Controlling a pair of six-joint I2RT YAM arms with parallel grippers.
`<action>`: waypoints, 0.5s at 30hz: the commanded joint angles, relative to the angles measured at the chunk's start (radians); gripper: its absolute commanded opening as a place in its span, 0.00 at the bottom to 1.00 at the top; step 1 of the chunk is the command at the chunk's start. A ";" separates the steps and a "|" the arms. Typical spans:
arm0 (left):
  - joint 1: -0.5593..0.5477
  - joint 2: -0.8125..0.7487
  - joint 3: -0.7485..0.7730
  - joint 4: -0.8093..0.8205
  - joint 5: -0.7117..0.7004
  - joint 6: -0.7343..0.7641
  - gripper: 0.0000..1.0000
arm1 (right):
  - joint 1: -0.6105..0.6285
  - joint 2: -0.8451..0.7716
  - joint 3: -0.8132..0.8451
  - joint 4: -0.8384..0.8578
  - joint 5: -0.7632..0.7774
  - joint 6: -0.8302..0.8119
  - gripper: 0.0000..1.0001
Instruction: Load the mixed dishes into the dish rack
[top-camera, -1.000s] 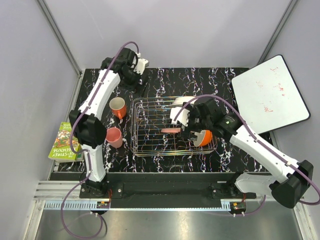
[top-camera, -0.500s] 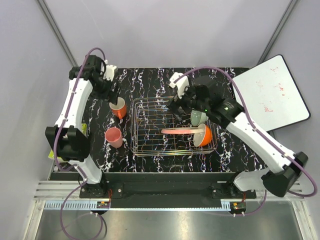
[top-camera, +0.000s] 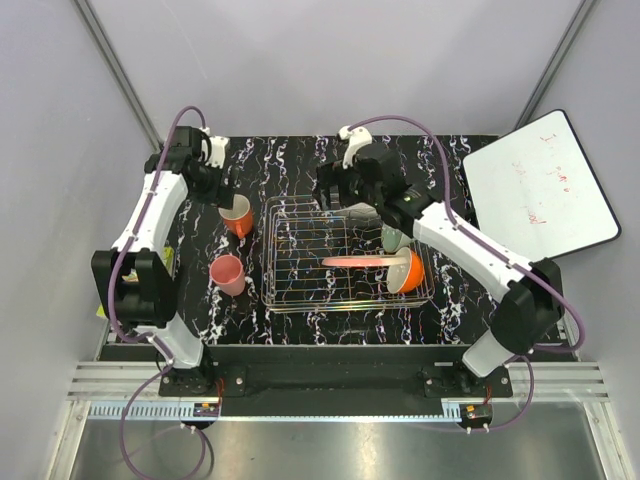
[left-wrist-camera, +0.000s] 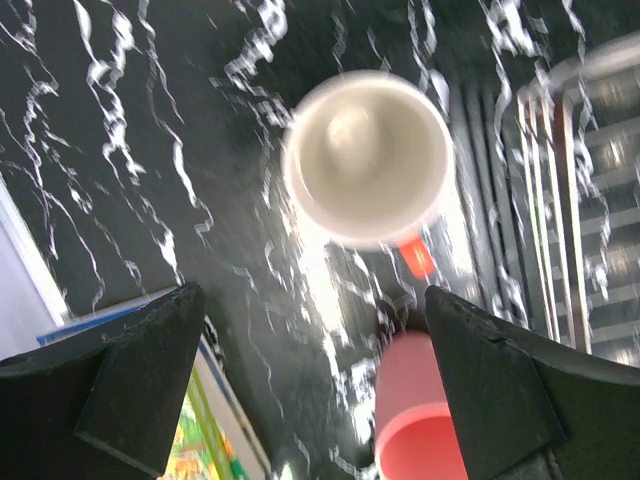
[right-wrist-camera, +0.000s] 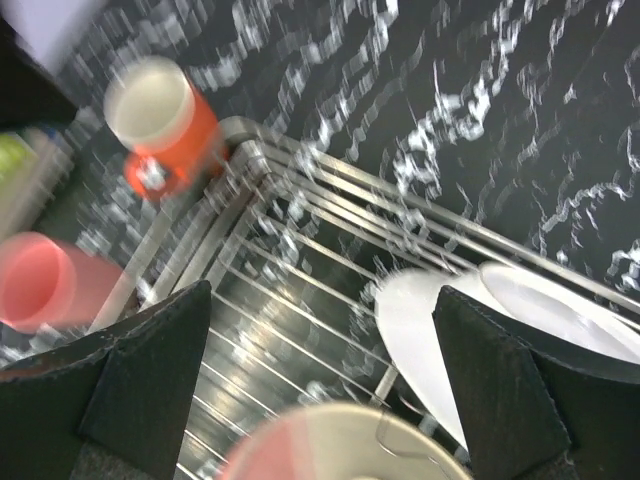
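Note:
The silver dish rack (top-camera: 300, 250) stands mid-table. In it, the pink-and-peach plate (top-camera: 358, 262) stands on edge, with the orange bowl (top-camera: 410, 272), the pale green bowl (top-camera: 396, 237) and the white plate (top-camera: 362, 210) at its right and back. The orange mug (top-camera: 237, 215) and the smaller pink mug (top-camera: 228, 273) stand on the table left of the rack. My left gripper (top-camera: 212, 180) is open and empty above the orange mug (left-wrist-camera: 365, 158), with the pink mug (left-wrist-camera: 415, 425) below it in that view. My right gripper (top-camera: 330, 190) is open and empty over the rack's back edge, above the white plate (right-wrist-camera: 450, 330).
A white board (top-camera: 540, 190) lies at the far right, partly off the table. A green book (left-wrist-camera: 215, 440) lies at the table's left edge, mostly hidden under my left arm in the top view. Grey walls close in the back and sides.
My left arm swung left from the table's back and now hangs over the orange mug. My right gripper left the rack's right side and moved to its back edge, empty.

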 joint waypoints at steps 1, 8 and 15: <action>0.024 0.045 0.020 0.145 -0.006 -0.058 0.95 | -0.034 -0.111 0.037 0.188 -0.014 0.221 1.00; 0.045 0.094 0.008 0.161 0.034 -0.086 0.91 | -0.095 0.022 0.180 0.105 -0.410 0.394 1.00; 0.045 0.120 -0.046 0.204 0.008 -0.123 0.89 | -0.094 0.105 0.334 -0.138 -0.225 0.318 1.00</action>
